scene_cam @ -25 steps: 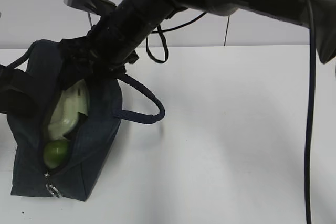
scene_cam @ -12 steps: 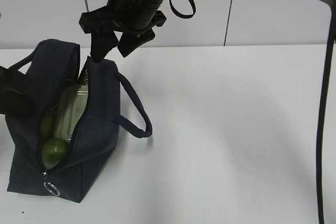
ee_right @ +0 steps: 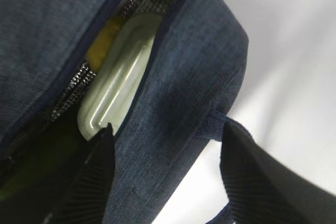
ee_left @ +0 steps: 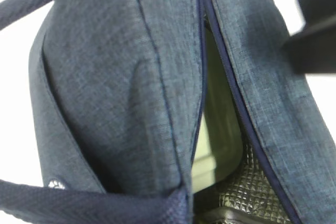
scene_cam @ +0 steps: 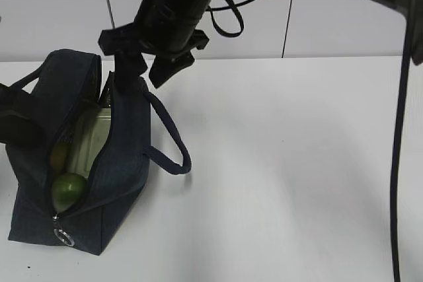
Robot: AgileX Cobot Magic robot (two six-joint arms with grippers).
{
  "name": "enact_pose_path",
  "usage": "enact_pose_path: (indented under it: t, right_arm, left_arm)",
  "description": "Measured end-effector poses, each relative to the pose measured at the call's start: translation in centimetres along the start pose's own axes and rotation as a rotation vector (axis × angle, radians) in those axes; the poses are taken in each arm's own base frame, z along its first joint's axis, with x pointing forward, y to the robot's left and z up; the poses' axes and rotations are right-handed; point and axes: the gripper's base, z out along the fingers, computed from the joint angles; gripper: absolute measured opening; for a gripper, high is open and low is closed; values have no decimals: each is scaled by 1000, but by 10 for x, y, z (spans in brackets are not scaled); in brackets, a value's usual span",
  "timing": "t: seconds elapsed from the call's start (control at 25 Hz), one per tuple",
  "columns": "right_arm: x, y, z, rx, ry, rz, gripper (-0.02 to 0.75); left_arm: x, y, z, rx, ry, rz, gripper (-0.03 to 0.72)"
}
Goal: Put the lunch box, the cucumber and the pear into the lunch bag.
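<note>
Right end effector (scene_cam: 144,70) open and empty above the lunch bag (scene_cam: 125,156) mouth, lunch box (scene_cam: 89,138) on edge inside to fit; left end effector state can't tell.

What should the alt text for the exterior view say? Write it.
An open navy lunch bag on a white table holds the sage-lidded lunch box and a green item; the right gripper, jaws apart, hangs above its far end.

The lunch bag (ee_right: 178,77) fills most of the frame, its opening running from top center to lower left. Inside, the lunch box (ee_right: 118,80) shows its pale green lid, with something yellow just upper left of it. Two dark fingers (ee_right: 86,182) frame the bag's right wall at the bottom, spread apart.
</note>
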Motion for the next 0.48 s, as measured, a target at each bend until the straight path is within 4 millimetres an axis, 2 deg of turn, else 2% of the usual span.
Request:
enact_pose_path:
  t: [0.08,0.16,0.24,0.32,0.36,0.48]
  right_arm:
    - [6,-3,17,-3,46,10,486]
    - [10,-5,33,-5,85,18,442]
    - [13,-7,40,-2,103,19,330]
    - [13,-8,41,1,107,6,137]
    - [13,-8,41,1,107,-2,69]
    - [13,-8,40,12,107,-14,10]
  left_arm:
    - [0,0,0,-1,-1,1,-20]
    - [0,0,0,-1,-1,1,-20]
    - [0,0,0,-1,-1,1,-20]
    - [0,0,0,-2,-2,2,-20]
    - [0,0,0,-3,-1,3,-20]
    - [0,1,0,-13,1,12,-20]
